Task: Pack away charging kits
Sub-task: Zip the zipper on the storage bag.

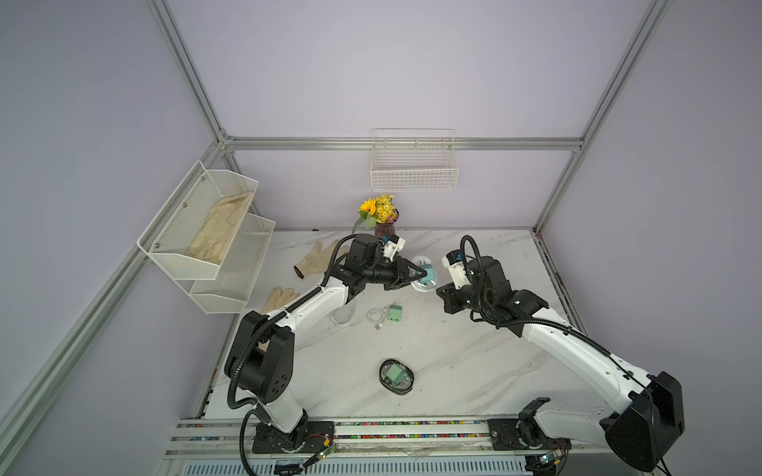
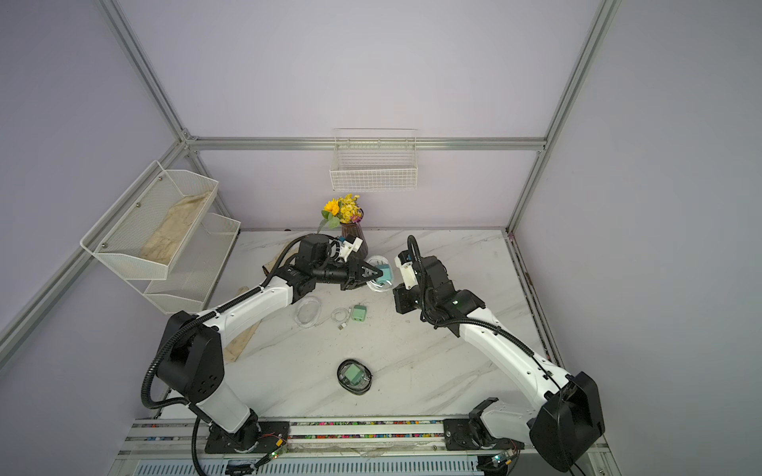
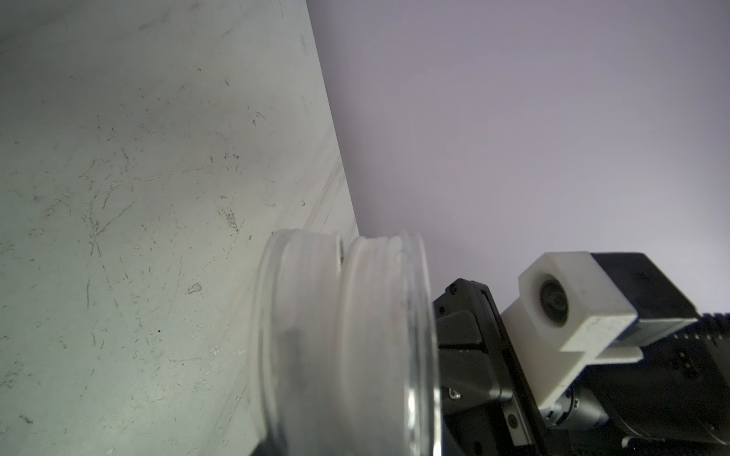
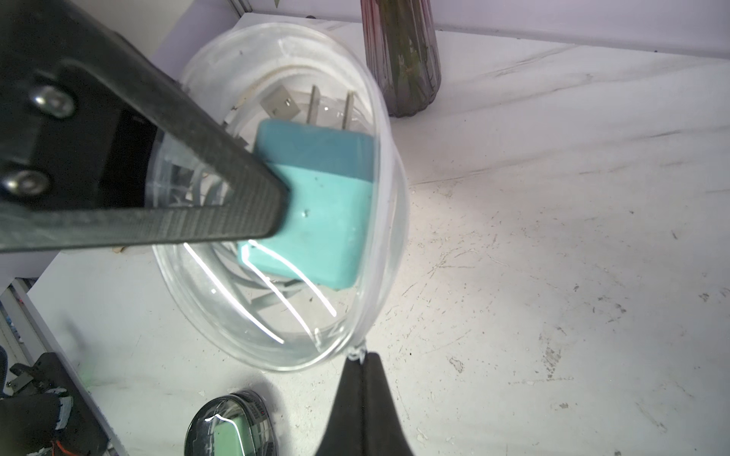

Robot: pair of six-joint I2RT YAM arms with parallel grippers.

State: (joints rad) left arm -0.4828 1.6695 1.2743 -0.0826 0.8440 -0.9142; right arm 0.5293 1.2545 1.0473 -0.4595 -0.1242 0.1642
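Right end effector [image 4: 361, 365]: jaws together, pinching a small tab on the rim of the clear case [image 4: 245, 316]. Left end effector [image 1: 420, 275]: clamped across the same case, which holds a teal adapter [image 4: 328, 221] and white cable [image 4: 276, 294]. Location: rear of worktop [image 1: 474, 362], near the vase [image 1: 385, 229]. A black-rimmed case [image 1: 396, 376] lies towards the front.

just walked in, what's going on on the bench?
The left gripper grips a transparent oval case that has a teal plug adapter and a white cable inside. The right gripper has its jaws shut on a small tab at that case's rim, apparently to close it. A black-rimmed case holding a green adapter lies near the front. A mint adapter, a coiled cable and a clear case lie loose, unpacked.
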